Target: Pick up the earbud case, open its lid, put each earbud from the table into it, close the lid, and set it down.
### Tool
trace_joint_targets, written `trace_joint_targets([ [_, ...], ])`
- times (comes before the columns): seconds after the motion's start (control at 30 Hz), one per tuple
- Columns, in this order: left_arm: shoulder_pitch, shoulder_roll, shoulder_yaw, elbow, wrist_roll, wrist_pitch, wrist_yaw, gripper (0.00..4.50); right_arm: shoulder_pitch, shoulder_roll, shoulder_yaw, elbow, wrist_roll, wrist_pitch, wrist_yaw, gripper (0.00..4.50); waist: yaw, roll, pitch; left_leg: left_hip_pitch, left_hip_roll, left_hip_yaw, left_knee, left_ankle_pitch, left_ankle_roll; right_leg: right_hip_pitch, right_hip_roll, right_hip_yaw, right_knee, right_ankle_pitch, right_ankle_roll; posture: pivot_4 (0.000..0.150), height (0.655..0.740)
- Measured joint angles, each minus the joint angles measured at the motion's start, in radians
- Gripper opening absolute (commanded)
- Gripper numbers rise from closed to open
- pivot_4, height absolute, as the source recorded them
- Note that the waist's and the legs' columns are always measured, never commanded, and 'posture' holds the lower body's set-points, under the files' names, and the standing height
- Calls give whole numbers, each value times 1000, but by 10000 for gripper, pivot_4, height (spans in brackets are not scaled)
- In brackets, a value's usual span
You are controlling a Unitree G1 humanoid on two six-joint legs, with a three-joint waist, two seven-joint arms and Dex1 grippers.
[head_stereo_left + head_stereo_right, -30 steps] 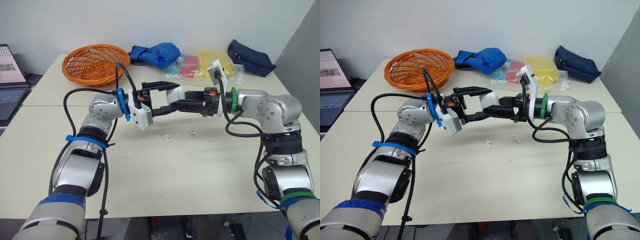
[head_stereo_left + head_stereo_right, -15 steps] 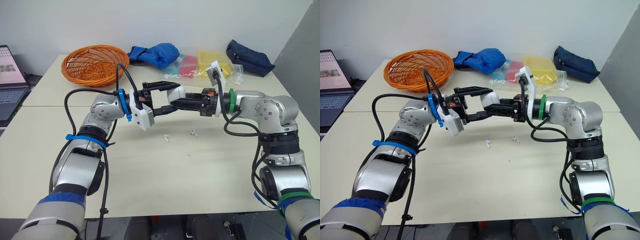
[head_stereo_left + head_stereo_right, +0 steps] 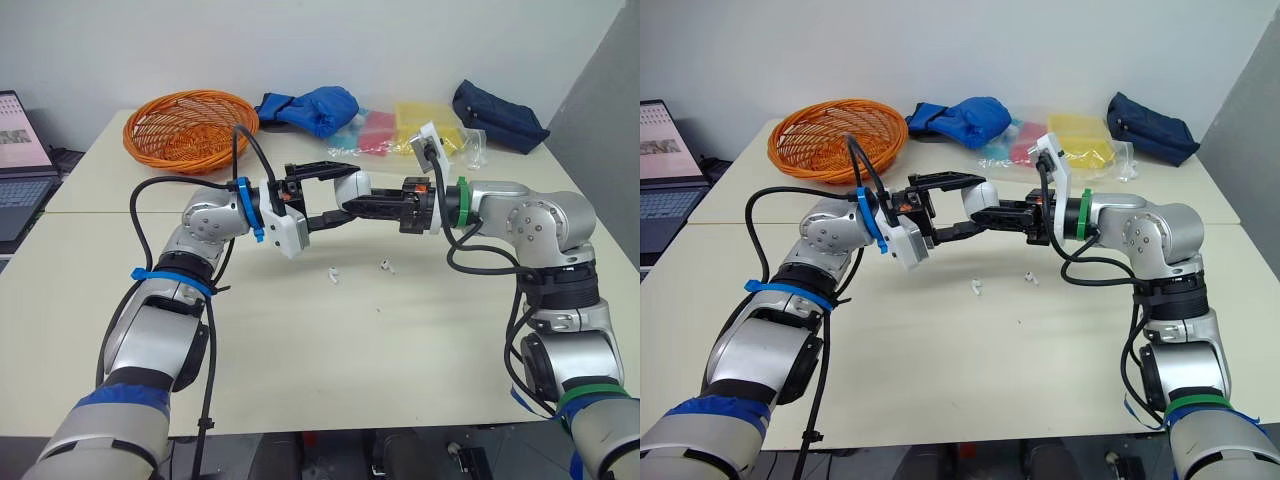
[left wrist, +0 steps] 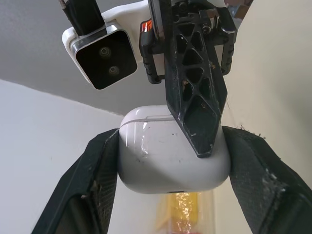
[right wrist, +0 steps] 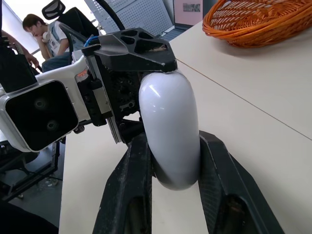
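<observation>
Looking at the white earbud case (image 3: 352, 187) up above the counter (image 3: 400, 340), dead centre of the frame, lid shut. Squeezed by the left claw (image 3: 338, 192) from the left and the right claw (image 3: 354, 206) from the right, both clamped on it. Can spot two earbuds (image 3: 333, 273) (image 3: 386, 266) on the counter just below, slightly apart.

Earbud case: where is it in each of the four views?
Left eye view: earbud case at centre, upper half.
Right eye view: case centre, upper half.
Left wrist view: case centre.
Right wrist view: case centre.
Landmark: orange basket, in both eye views and right wrist view.
</observation>
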Motion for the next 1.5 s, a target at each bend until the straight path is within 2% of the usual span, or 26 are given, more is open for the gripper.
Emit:
trace_joint_targets([
  [0.07, 0, 4, -15, -48, -65, 74, -81, 44791, 0, -1, 5, 0, -7, -19, 0, 8696, -1, 0, 0, 0, 0, 0, 0, 0, 0, 0, 0, 0, 0, 0, 0, 1500, 7400],
  [0.33, -5, 65, -6, -218, -251, 522, -380, 44791, 43, -73, 62, 12, -135, -160, 11, 8696, -15, 0, 0, 0, 0, -1, 1, 0, 0, 0, 1, 0, 1, 0, 0, 1500, 7400],
  [0.4, -26, 80, -4, -247, -262, 709, -421, 44791, 63, -103, 105, 11, -185, -208, 34, 8696, -18, 0, 0, 0, 0, -2, 2, 0, 0, 0, 1, 0, 1, 0, 0, 1500, 7400],
  [0.53, -96, 110, -4, -368, -300, 1195, -469, 44791, 79, -184, 223, -16, -328, -341, 68, 8696, -23, 0, 0, -1, 0, -3, 3, 0, 0, 0, 2, 0, 1, -2, 3, 1500, 7400],
  [0.63, -119, 112, -7, -440, -278, 1354, -479, 44791, 80, -197, 284, -47, -402, -415, 86, 8696, -23, 1, 0, 0, 0, -4, 3, 0, 0, 0, 3, 0, 1, -3, 4, 1500, 7400],
  [0.7, -102, 112, -23, -474, -254, 1373, -504, 43096, 82, -191, 293, -68, -418, -423, 91, 8696, -26, 1, 0, 0, 1, -5, 3, 0, 0, 0, 4, 0, 2, -2, 1, 1500, 7400],
  [0.83, -43, 95, -32, -488, -211, 1340, -520, 33293, 82, -183, 292, -91, -426, -416, 92, 8696, -24, 1, 0, 1, 1, -6, 3, 0, 0, 0, 4, -1, 3, 0, -1, 1500, 7400],
  [0.97, -41, 88, -36, -429, -140, 1297, -509, 33293, 82, -170, 292, -117, -425, -398, 92, 8696, -23, 1, 0, 0, 1, -6, 7, 0, 0, 1, 4, 0, 3, 0, -1, 1500, 7400],
  [1.37, -42, 29, -22, -420, -132, 1306, -506, 33293, 101, -158, 292, -177, -426, -355, 88, 8696, -20, 1, 0, -1, 1, -6, 12, 0, 0, 2, 4, 0, 4, -1, -1, 1500, 7400],
  [1.47, -42, 29, -18, -419, -125, 1306, -507, 27742, 105, -158, 293, -177, -430, -355, 89, 8696, -21, 1, 0, -1, 1, -6, 12, 0, 0, 2, 4, 0, 4, 0, -1, 1500, 7400],
  [1.5, -42, 29, -17, -417, -124, 1306, -507, 24134, 105, -158, 293, -178, -433, -355, 89, 8696, -21, 1, 0, -1, 1, -6, 12, 0, 0, 2, 4, 0, 4, 0, -1, 1500, 7400],
])
